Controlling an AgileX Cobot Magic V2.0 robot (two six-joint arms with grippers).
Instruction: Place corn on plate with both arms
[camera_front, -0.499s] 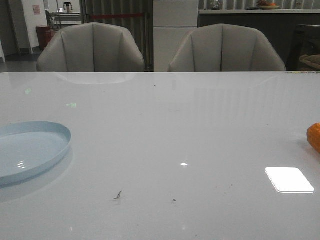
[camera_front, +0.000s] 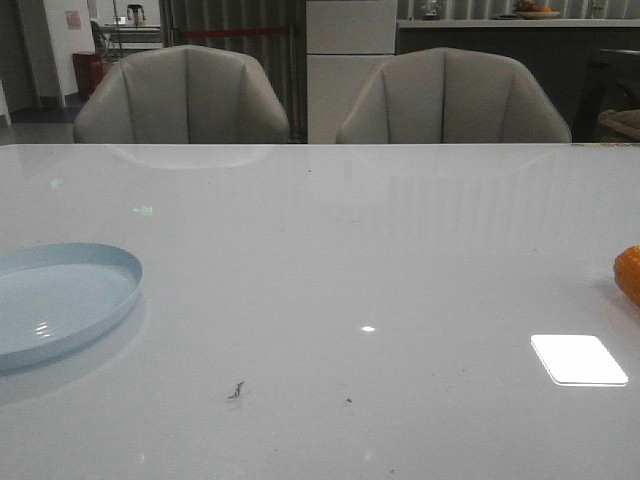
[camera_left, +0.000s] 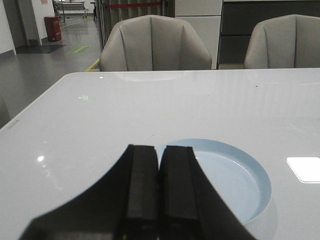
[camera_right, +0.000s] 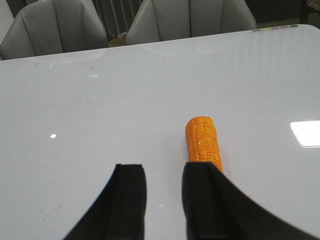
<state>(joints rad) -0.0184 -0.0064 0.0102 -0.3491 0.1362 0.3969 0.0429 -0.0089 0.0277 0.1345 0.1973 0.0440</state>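
Note:
The orange corn (camera_right: 202, 142) lies on the white table; in the front view only its end (camera_front: 629, 272) shows at the right edge. My right gripper (camera_right: 164, 172) is open and empty above the table, and one finger hides the cob's near end. The pale blue plate (camera_front: 60, 300) sits at the table's left and is empty; it also shows in the left wrist view (camera_left: 235, 175). My left gripper (camera_left: 159, 152) is shut and empty, well above the table. Neither gripper shows in the front view.
Two grey chairs (camera_front: 185, 95) (camera_front: 455, 95) stand behind the table's far edge. A bright window reflection (camera_front: 578, 358) lies on the tabletop near the corn. Small dark specks (camera_front: 237, 390) mark the table's front.

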